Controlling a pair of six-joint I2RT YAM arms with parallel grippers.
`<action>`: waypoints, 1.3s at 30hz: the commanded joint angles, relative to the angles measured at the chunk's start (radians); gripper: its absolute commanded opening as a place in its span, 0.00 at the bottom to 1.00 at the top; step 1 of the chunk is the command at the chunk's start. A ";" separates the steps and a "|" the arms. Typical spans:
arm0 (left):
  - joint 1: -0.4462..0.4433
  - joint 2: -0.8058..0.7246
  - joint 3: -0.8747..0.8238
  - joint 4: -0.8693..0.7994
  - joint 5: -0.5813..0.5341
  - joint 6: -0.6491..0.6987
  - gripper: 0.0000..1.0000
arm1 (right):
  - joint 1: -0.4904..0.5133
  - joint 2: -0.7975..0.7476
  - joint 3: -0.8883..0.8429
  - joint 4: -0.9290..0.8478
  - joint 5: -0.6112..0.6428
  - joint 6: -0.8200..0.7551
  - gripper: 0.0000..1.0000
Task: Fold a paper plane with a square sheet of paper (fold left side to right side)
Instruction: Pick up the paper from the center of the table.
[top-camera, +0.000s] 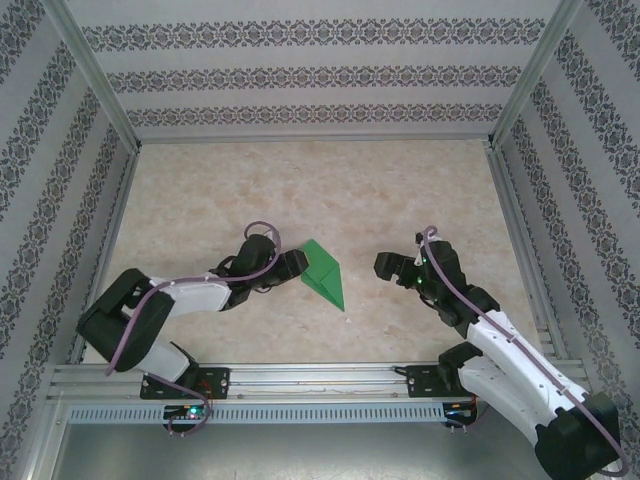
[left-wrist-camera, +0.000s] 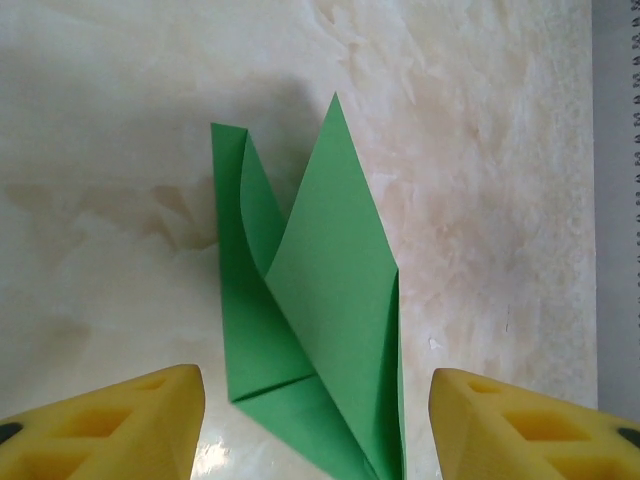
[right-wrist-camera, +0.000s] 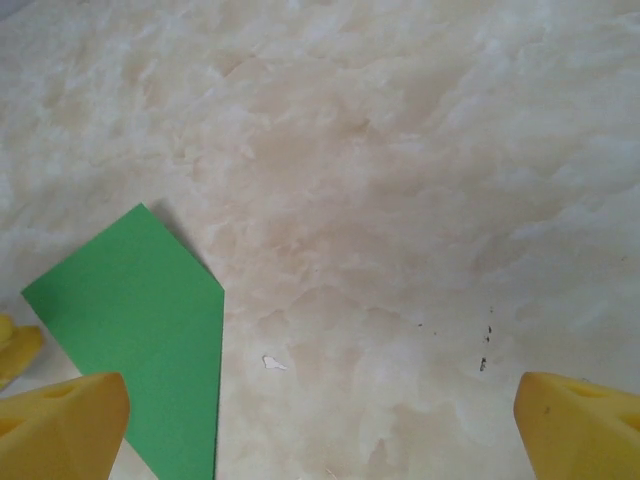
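Left pincer (left-wrist-camera: 315, 388): yellow fingertips (left-wrist-camera: 120, 420) stand apart, gripping nothing. The bright green folded paper sheet (left-wrist-camera: 330, 300) lies flat on the table between them, its near end reaching in between the tips with bare table showing on either side. From above, my left pincer (top-camera: 293, 265) sits just at the sheet's (top-camera: 325, 275) left edge.

Right pincer (right-wrist-camera: 320, 400): spread wide, empty. The sheet (right-wrist-camera: 140, 320) lies off to its left, near the left fingertip; whether it touches, I cannot tell. From above, my right pincer (top-camera: 386, 266) is apart from the sheet, with open tabletop between.

Room: beige marble-patterned tabletop (top-camera: 400, 190) is open beyond and to both sides of the sheet. Patterned wall panels (top-camera: 300, 75) with metal posts close in the back and sides; a metal rail (top-camera: 320, 378) runs along the near edge.

Sheet: partly folded into a pointed wedge. From above, one tip points toward the near rail. My left wrist view shows a long pointed flap with its tip away from me, a shorter flap left of it with a curved, lifted edge, and a crease across the near corner.
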 joint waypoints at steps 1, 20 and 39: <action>-0.012 0.054 0.039 0.136 0.003 -0.043 0.55 | -0.024 -0.019 -0.023 0.003 -0.067 0.004 0.98; 0.043 0.025 0.012 0.148 0.154 0.119 0.00 | -0.205 0.065 -0.063 0.217 -0.610 -0.041 0.98; 0.119 -0.354 -0.160 0.156 0.551 0.354 0.00 | 0.052 0.696 0.061 0.728 -0.967 -0.155 0.92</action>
